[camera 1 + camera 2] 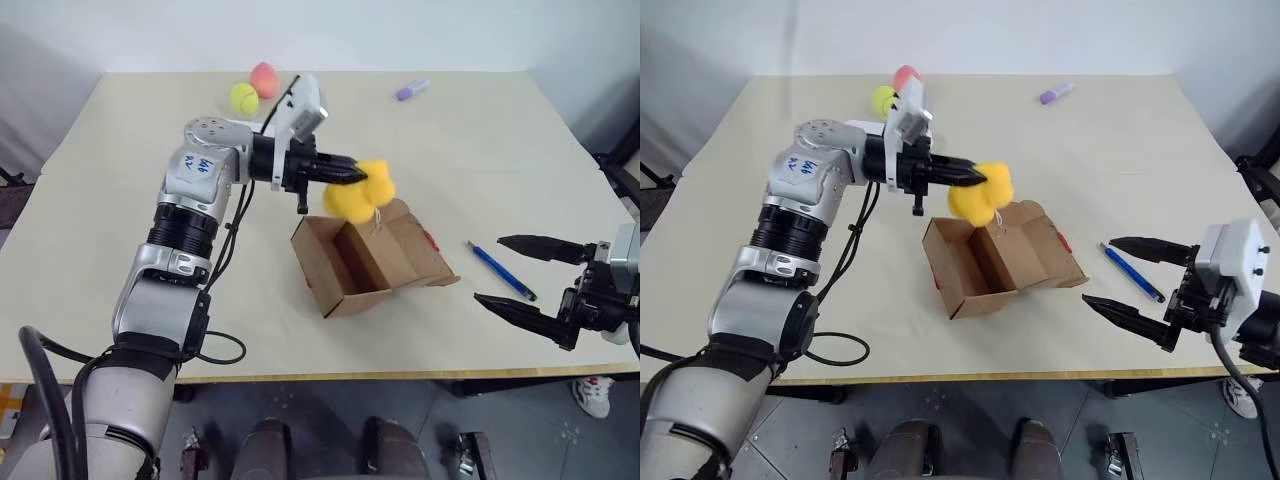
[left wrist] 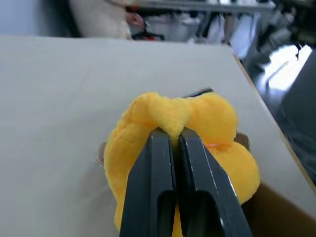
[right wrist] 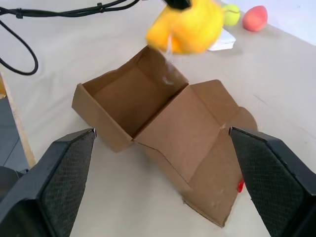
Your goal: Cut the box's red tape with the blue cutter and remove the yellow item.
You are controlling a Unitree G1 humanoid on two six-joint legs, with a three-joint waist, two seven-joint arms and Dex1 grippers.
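The left gripper (image 1: 352,178) is pinched tight on the yellow item (image 1: 362,193), held in the air over the open box (image 1: 368,260), toward its twelve o'clock edge. The right gripper (image 1: 515,272) waits with fingers wide apart at three o'clock.

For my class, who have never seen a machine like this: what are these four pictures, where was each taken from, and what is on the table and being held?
This is a two-armed humanoid robot. Two pictures come from cameras in its head, looking down; the other two from a camera on each wrist. The left gripper is shut on a lumpy yellow plush item, held above the open brown cardboard box. The right gripper is open and holds nothing. On the beige table lie a thin blue pen-shaped cutter, a short purple marker, a yellow-green tennis ball and a pink-red ball.
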